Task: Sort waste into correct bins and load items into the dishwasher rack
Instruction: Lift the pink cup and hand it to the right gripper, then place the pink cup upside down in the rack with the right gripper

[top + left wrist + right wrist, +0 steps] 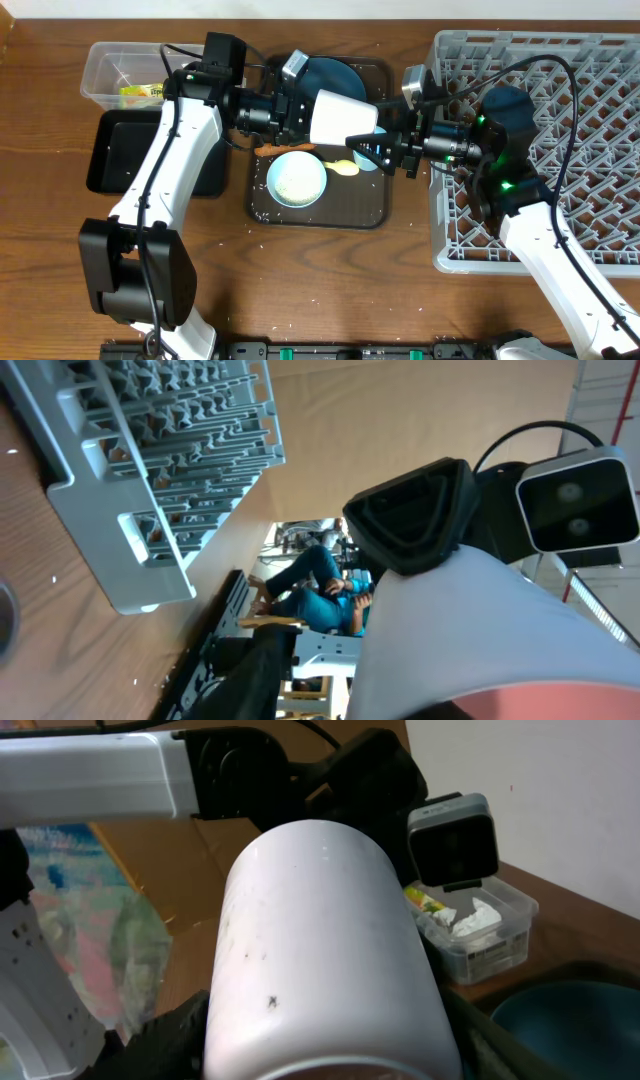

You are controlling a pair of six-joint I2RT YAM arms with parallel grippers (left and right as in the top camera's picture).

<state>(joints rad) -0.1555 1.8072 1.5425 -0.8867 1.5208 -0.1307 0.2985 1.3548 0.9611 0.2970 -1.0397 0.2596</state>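
- While both claws meet at a pale cup (342,115) lying sideways in the air above the dark brown serving tray (370,215), the right gripper (368,140) has its fingers (165,1035) spread to either side of it; whether they press cannot be told.
- Left gripper (298,112) sits at the cup's other end, its grip hidden.
- Below lie a small bowl (296,180) with rice, a carrot (270,149), a yellow spoon (344,168) and a dark blue bowl (335,75).
- Both arms reach inward, the right one across the grey rack (600,60).
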